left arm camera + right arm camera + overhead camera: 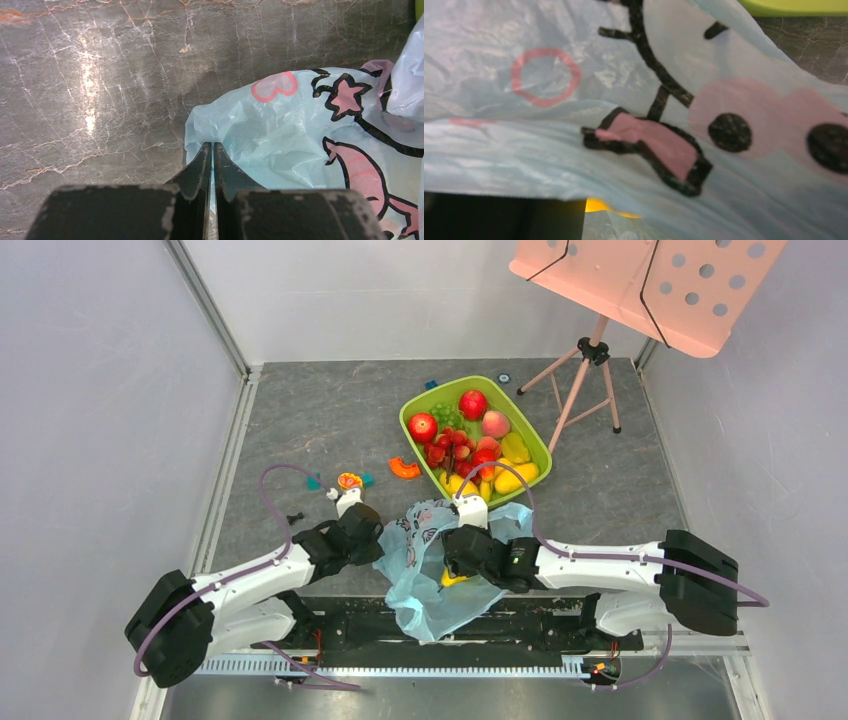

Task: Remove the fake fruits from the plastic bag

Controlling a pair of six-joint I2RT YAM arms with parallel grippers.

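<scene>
The light-blue plastic bag [430, 580] with pink-and-dark prints lies crumpled at the near edge between my arms. My left gripper [366, 527] is shut on the bag's left edge [240, 135], a sliver of film between the jaws [213, 148]. My right gripper [455, 548] is pushed into the bag from the right. In the right wrist view the film [634, 100] covers its fingertips; only one dark finger [499, 217] shows. A yellow fake fruit [452, 579] lies inside the bag by that gripper and peeks out under the film [606, 206]. More fake fruits [470, 440] fill the green tray [415, 403].
A pink perforated stand [640, 280] on a tripod [590, 365] stands back right, close to the tray. An orange piece [403, 468], a small multicoloured toy [349, 481] and teal bits [313, 481] lie left of the tray. Walls enclose the grey floor.
</scene>
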